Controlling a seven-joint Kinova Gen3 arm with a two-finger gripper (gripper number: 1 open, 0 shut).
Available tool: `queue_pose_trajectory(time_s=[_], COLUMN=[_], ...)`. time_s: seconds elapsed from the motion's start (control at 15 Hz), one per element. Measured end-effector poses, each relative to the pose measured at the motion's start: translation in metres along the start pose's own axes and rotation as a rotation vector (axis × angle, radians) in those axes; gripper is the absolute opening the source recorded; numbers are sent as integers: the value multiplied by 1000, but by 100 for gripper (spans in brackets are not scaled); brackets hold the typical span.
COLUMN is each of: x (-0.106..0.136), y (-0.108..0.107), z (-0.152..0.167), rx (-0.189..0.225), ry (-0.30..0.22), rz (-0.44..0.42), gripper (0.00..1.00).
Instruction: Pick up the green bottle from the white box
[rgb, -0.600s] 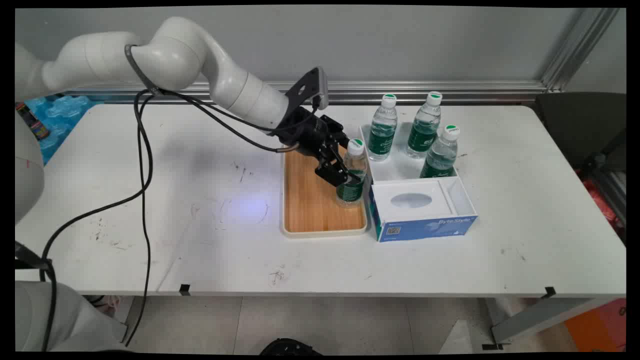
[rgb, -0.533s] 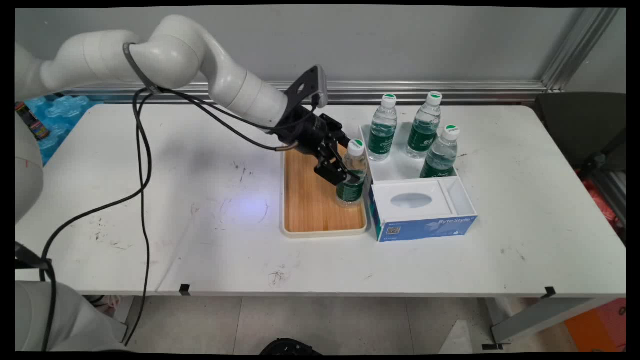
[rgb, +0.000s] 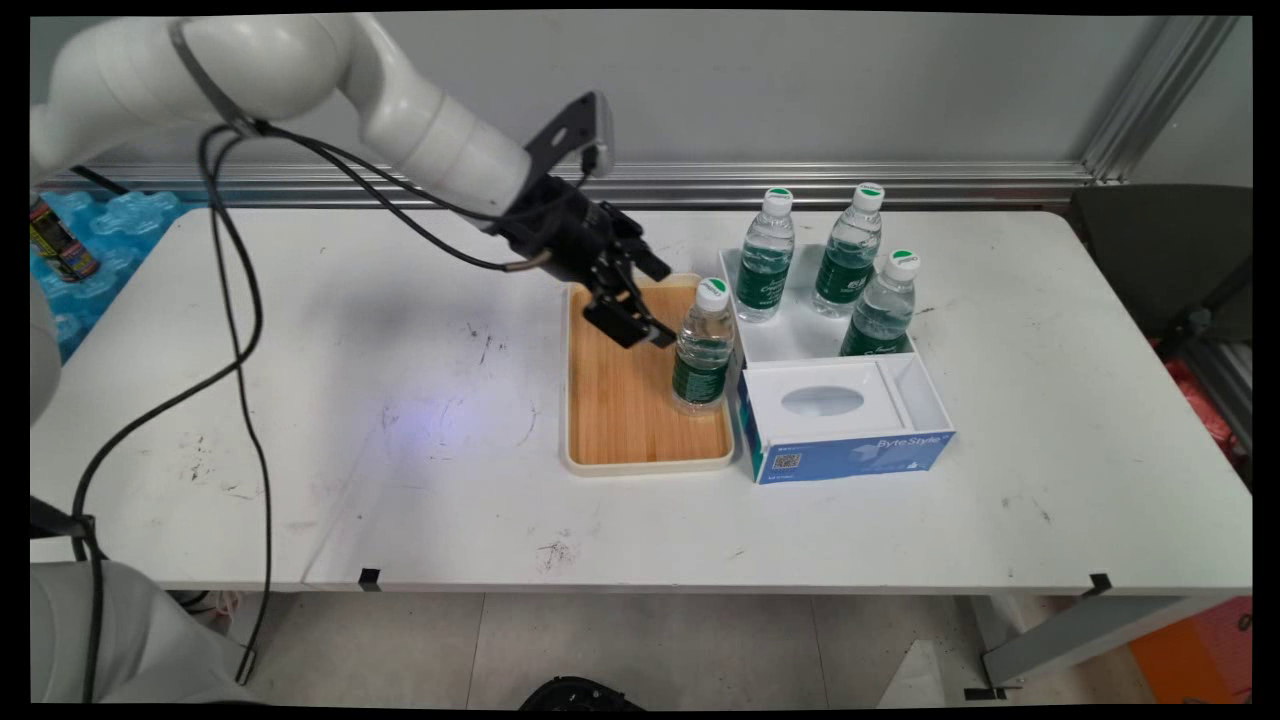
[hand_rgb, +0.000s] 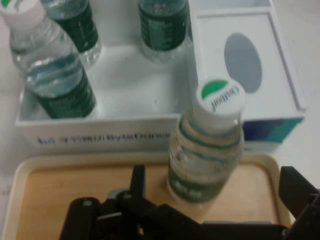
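A clear water bottle (rgb: 703, 350) with a green label and a white cap stands upright on the right side of a wooden tray (rgb: 620, 420). My gripper (rgb: 640, 325) hovers just left of it, open and holding nothing. In the hand view the bottle (hand_rgb: 207, 145) stands a little ahead of the two spread fingers (hand_rgb: 138, 180), on the tray (hand_rgb: 75, 185).
Right of the tray sits an open blue-and-white box (rgb: 845, 440) with an oval-windowed insert; three more bottles (rgb: 848, 250) stand in its far part. Black cables (rgb: 240, 330) hang from the arm over the table's left side.
The gripper was around the bottle on the tray; it has drawn back up and to the left. The bottle stands free in the same spot.
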Motion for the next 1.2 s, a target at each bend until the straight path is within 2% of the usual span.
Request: queue_pose_trajectory(time_s=[0.33,0.67,0.93,1.2], x=[-1,9,22,40], y=[-3,-22,-39,-60], z=[-26,-42,-43,-30], rx=[9,56,93,132], ry=[-58,-89,-89,-51], rz=[-18,-23,-19,-6], gripper=[100,100,100,100])
